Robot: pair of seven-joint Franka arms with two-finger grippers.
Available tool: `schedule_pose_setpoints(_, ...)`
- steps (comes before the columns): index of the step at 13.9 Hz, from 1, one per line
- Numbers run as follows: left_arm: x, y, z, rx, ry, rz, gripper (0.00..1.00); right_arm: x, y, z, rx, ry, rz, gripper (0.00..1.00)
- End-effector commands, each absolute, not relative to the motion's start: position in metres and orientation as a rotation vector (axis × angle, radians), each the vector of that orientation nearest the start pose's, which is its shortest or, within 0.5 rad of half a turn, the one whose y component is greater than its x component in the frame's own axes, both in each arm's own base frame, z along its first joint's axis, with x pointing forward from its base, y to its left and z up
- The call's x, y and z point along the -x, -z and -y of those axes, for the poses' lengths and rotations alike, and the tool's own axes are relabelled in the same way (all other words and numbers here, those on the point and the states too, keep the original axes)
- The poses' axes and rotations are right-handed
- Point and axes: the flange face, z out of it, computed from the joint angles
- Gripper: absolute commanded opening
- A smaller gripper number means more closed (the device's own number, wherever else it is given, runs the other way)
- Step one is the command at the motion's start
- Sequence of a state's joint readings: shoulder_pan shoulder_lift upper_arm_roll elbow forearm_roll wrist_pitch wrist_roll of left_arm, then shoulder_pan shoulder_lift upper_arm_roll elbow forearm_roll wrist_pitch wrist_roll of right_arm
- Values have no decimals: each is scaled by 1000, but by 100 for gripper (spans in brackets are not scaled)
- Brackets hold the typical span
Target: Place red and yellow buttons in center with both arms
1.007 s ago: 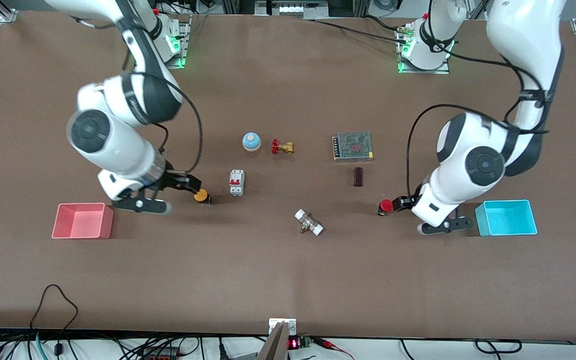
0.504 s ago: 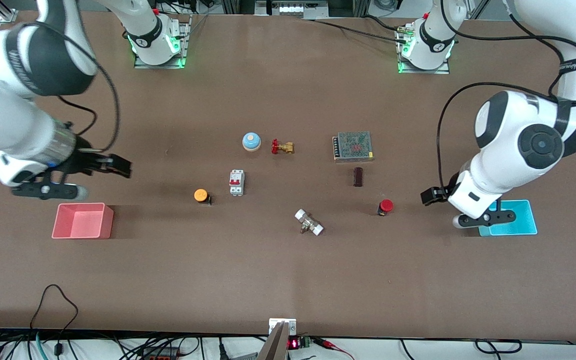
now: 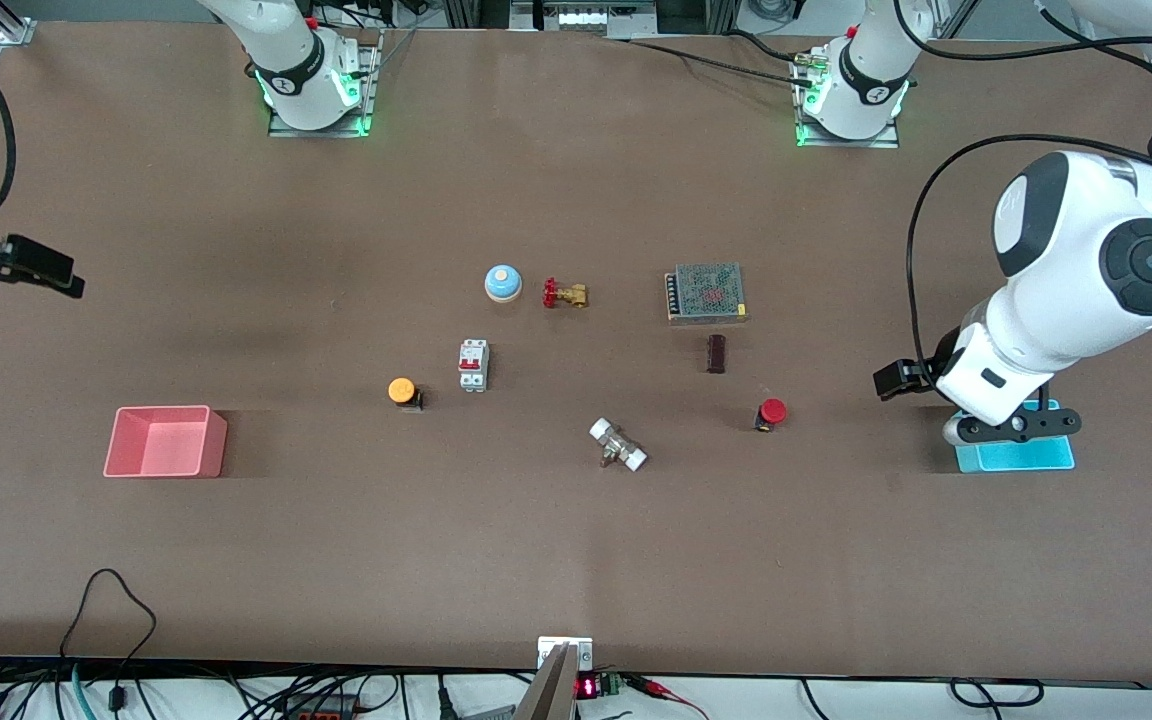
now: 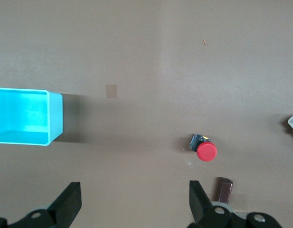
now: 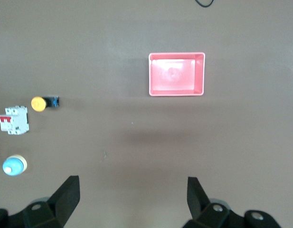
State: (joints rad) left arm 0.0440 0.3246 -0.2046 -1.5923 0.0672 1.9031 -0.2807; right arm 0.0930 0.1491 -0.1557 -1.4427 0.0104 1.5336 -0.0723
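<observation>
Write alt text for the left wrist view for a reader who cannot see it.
The left claw, open and empty, hangs high over bare brown tabletop. A red button on a short black body lies on the table below, a small dark brown block close beside it. A cyan bin sits apart from the button at the frame's edge.

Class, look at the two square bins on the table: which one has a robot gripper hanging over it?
The cyan bin, at the left arm's end: the left gripper and its wrist hang by and over it. The pink bin has nothing above it.
</observation>
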Motion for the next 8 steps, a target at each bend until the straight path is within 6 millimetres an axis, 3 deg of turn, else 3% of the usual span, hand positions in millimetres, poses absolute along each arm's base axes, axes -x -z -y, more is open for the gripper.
schedule_pose_setpoints(1,-632,-494,71,3123,18,98,100,-574,-591,17,3162,-117,-9,100)
schedule_pose_setpoints(5,-606,-541,55,3106,-8,0,100,-561,-584,19,3158,-112,-45,100)
schedule_pose_setpoints(8,-584,-581,20,3131,7,-83,100,-553,-596,22,3156,-93,-40,100)
